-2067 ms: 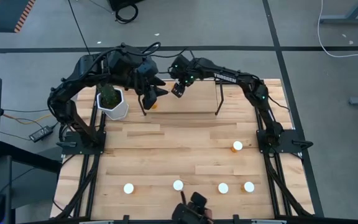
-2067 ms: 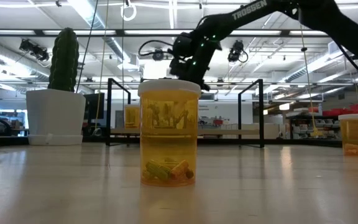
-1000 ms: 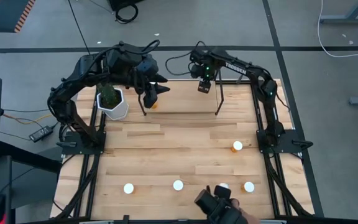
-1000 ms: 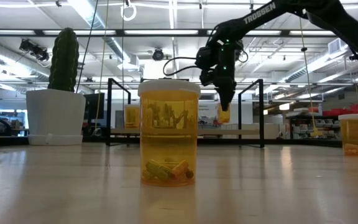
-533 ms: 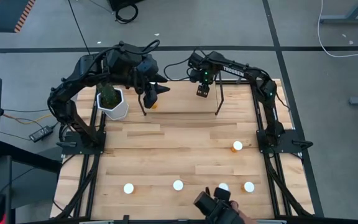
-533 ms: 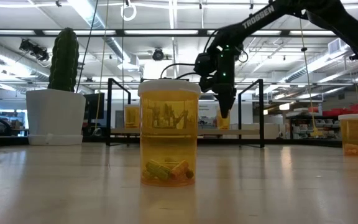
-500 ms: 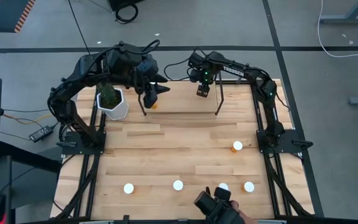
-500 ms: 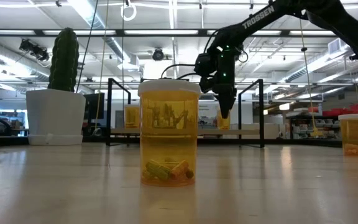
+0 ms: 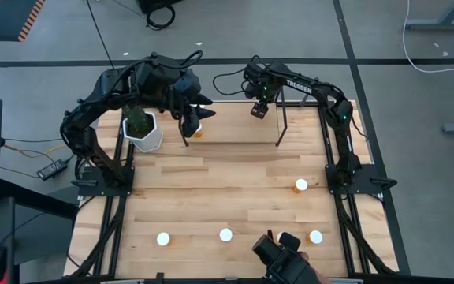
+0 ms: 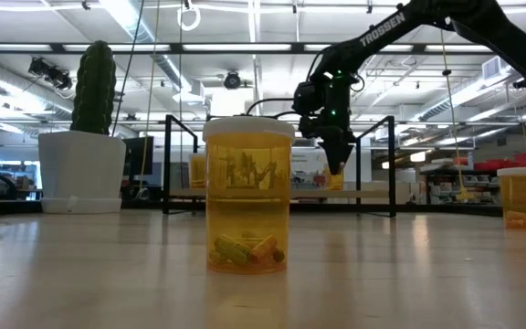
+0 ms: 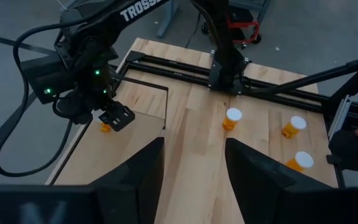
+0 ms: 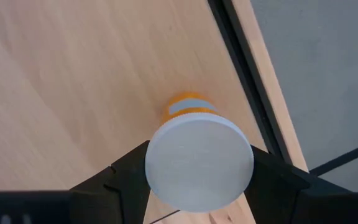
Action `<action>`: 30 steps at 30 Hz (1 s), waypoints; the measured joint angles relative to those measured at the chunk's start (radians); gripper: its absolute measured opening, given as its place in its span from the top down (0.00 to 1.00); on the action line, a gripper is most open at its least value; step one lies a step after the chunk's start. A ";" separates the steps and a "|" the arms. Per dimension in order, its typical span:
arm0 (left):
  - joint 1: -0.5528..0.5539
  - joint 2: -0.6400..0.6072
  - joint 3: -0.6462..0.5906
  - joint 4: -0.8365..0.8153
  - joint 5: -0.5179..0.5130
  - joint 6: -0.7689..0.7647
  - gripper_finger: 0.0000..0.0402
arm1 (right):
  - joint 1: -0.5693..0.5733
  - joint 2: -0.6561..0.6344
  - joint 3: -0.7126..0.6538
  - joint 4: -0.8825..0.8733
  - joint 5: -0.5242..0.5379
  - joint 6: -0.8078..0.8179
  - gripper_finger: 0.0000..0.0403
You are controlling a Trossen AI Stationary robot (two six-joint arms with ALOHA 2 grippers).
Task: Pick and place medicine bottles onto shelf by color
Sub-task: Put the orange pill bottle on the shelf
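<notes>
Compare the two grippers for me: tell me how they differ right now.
The right gripper is clamped on a white-capped medicine bottle; the left gripper holds nothing, fingers apart. The right gripper hangs over the shelf's right end, the left gripper over its left end. Both are dark, two-fingered.

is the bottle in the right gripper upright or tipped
Upright: the medicine bottle shows its round white cap face-on between the right gripper's fingers.

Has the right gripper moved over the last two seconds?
Yes. The right gripper, shut on a medicine bottle, has swung from near the shelf's middle toward its right upright.
</notes>
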 joint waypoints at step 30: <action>0.000 0.000 0.000 -0.005 0.001 -0.001 0.55 | 0.009 0.000 0.076 -0.058 -0.031 -0.239 0.44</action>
